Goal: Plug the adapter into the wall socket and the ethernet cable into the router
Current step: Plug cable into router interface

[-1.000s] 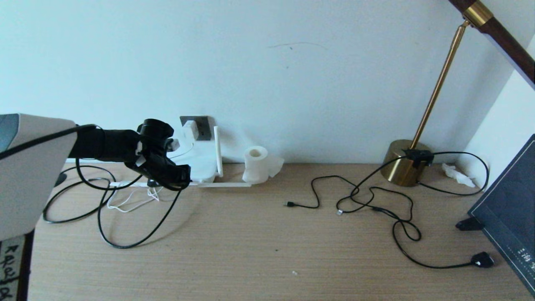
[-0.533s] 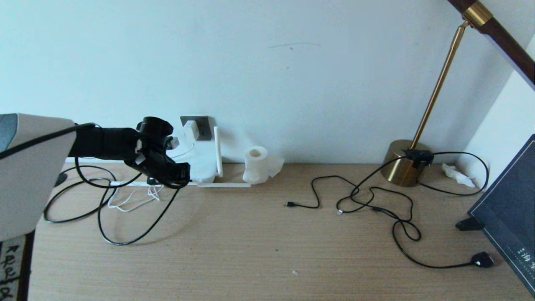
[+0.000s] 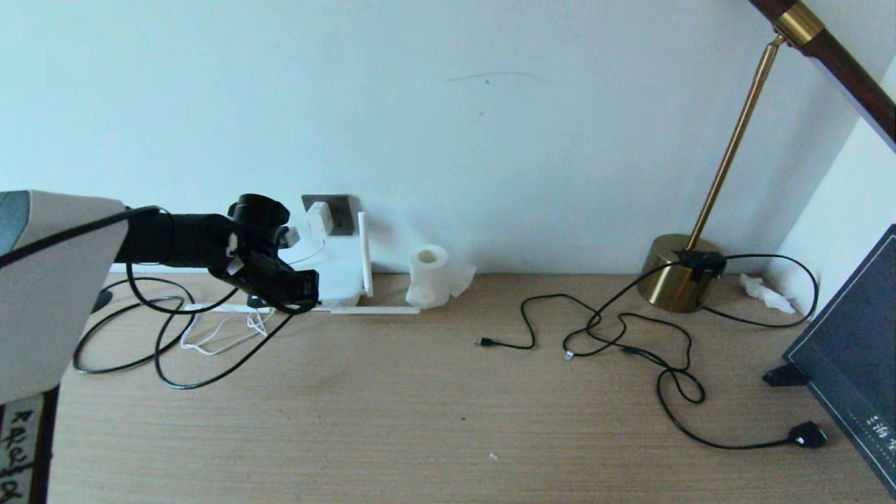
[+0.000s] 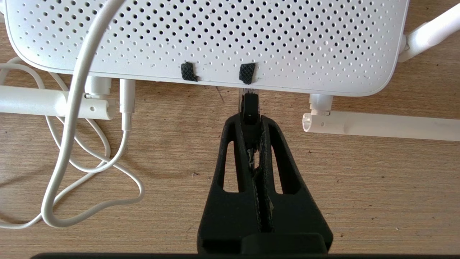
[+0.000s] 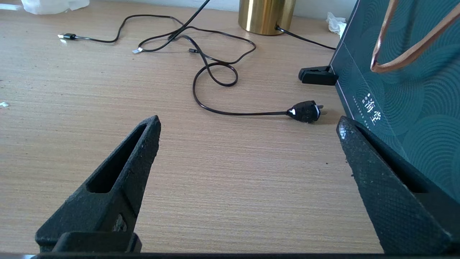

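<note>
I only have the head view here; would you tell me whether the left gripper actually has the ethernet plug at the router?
Observer: Yes. In the left wrist view the left gripper is shut on the ethernet cable plug, whose tip is at the router edge.
Operator: Is it lined up with anything?
Observer: It sits directly below one of two small black mesh marks on the router's perforated shell.
Operator: And the right gripper?
Observer: The right gripper is open, above bare table near the lamp plug.
</note>
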You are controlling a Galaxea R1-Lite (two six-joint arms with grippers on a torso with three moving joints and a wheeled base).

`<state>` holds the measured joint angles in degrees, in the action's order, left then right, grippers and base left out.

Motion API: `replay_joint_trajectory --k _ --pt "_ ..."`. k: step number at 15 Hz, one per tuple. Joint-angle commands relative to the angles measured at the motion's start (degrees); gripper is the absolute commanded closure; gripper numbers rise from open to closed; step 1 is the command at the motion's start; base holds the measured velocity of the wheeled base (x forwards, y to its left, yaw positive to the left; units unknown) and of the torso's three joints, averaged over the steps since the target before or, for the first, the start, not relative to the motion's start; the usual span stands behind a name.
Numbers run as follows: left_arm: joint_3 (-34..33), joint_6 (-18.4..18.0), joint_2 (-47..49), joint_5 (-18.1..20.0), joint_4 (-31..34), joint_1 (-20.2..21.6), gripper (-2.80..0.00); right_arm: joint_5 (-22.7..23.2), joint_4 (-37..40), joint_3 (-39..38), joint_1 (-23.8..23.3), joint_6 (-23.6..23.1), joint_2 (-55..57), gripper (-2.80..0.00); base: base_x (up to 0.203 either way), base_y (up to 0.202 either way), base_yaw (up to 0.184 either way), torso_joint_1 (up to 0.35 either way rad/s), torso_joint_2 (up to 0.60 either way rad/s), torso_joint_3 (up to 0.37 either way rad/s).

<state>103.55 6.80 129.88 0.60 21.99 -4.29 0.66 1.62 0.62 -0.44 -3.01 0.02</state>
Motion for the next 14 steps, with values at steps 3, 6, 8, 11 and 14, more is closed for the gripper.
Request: replay_joint_trajectory --k 3,6,8,11,14 --pt "-0.10 0.05 0.29 0.02 -0.89 0.09 0.00 0.04 -0.04 -0.01 0.00 -0.07 0.06 -2.80 0.000 0.000 0.000 0.000 0.00 0.000" --pt "-0.19 0.05 0.29 0.02 -0.99 0.22 0.00 0.04 0.02 -0.01 0.00 -0.07 0.06 -2.80 0.000 0.000 0.000 0.000 0.00 0.000" --pt "-0.28 0.05 0.29 0.02 -0.99 0.34 0.00 0.04 -0.04 -0.01 0.00 -0.07 0.06 -2.80 0.000 0.000 0.000 0.000 0.00 0.000" --pt "-0.79 0.05 0.55 0.02 -0.92 0.51 0.00 0.04 0.05 -0.01 0.00 -0.07 0.06 -2.80 0.000 0.000 0.000 0.000 0.00 0.000" --pt "-2.94 0.05 -0.67 0.08 -0.91 0.51 0.00 0.04 0.05 -0.01 0.00 -0.07 0.06 -2.80 0.000 0.000 0.000 0.000 0.00 0.000"
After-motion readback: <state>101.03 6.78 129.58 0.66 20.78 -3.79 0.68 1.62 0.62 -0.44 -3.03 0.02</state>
